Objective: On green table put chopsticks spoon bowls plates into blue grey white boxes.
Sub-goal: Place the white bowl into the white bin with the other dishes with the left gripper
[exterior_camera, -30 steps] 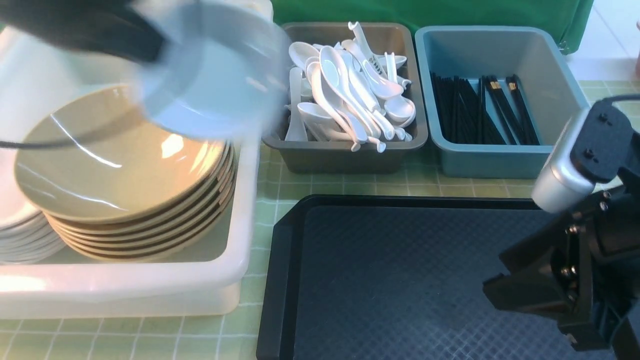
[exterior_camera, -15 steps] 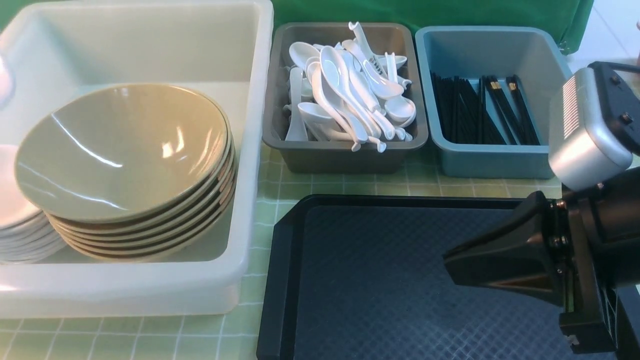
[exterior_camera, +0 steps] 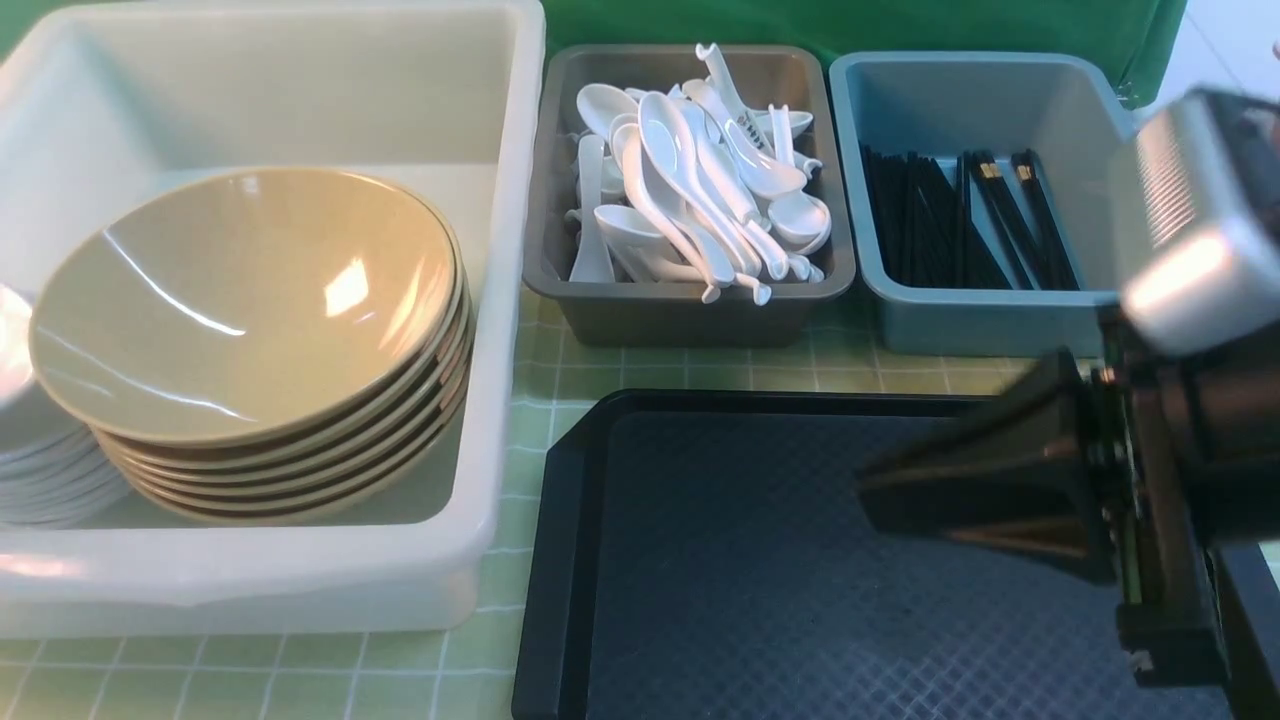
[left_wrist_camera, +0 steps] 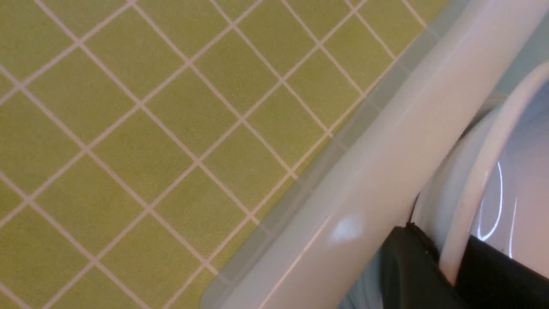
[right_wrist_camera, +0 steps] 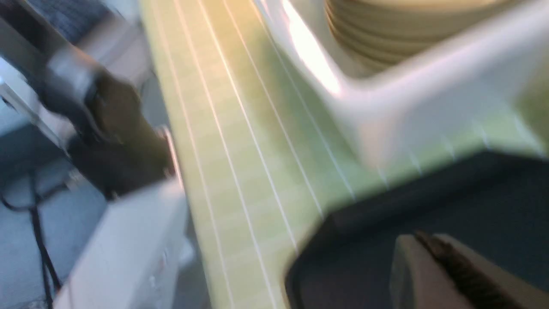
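I read no labels. My left end effector point(left_wrist_camera: 446, 270) clamps a glossy white plate point(left_wrist_camera: 493, 171); the right end effector's point(exterior_camera: 880, 495) state I cannot tell.

Staged robot test setup, dishware sorted into plastic boxes point(exterior_camera: 690, 300) on a grid-patterned green bench point(exterior_camera: 440, 680), green backdrop cloth point(exterior_camera: 850, 25) hung behind, cables point(right_wrist_camera: 38, 240) seen on the floor.

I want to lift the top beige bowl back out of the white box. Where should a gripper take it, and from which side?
Probably the top bowl by its thin rim on the right, tray-facing side, coming from above. There the rim stands clear of the stack below, with open space to the white box wall. On its left the white plates crowd it, and its wide glossy inside offers no edge.
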`<action>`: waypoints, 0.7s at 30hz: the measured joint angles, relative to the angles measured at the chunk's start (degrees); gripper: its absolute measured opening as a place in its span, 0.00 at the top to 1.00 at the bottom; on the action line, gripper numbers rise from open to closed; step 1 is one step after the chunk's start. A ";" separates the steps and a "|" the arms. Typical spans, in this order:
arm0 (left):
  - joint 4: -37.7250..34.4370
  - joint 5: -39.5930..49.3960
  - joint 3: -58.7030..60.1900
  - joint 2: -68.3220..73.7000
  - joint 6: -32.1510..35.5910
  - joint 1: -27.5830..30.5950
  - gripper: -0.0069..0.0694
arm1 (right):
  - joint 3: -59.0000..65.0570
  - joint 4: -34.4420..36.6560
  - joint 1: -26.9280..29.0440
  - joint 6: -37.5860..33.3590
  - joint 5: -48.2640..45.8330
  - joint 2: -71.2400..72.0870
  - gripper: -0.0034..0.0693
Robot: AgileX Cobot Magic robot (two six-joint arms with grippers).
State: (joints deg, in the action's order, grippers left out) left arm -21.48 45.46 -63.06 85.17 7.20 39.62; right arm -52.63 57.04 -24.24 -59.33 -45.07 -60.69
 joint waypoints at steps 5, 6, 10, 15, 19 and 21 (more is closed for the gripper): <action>-1.03 0.97 0.05 1.59 -0.41 0.00 0.88 | 0.00 8.64 0.00 -7.88 2.21 0.00 0.92; -1.08 1.11 0.05 1.72 -0.46 0.00 0.86 | 0.00 9.04 0.00 -8.23 2.53 0.00 0.91; -1.63 1.22 0.05 1.72 -1.01 0.00 0.75 | 0.00 9.39 0.00 -8.48 2.68 0.00 0.91; -1.90 3.51 0.05 1.65 -3.61 -0.13 0.50 | 0.00 9.39 0.00 -8.54 2.32 0.00 0.90; -0.50 4.60 0.05 0.90 -5.24 -1.26 0.29 | 0.00 7.53 0.00 -8.26 2.37 0.00 0.90; 1.04 4.81 0.05 0.04 -5.79 -2.09 0.21 | 0.00 3.59 0.00 -5.68 3.31 0.00 0.89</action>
State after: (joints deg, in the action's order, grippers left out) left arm -20.44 50.27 -63.01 85.22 1.40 37.54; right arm -52.63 60.63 -24.24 -65.01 -41.76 -60.69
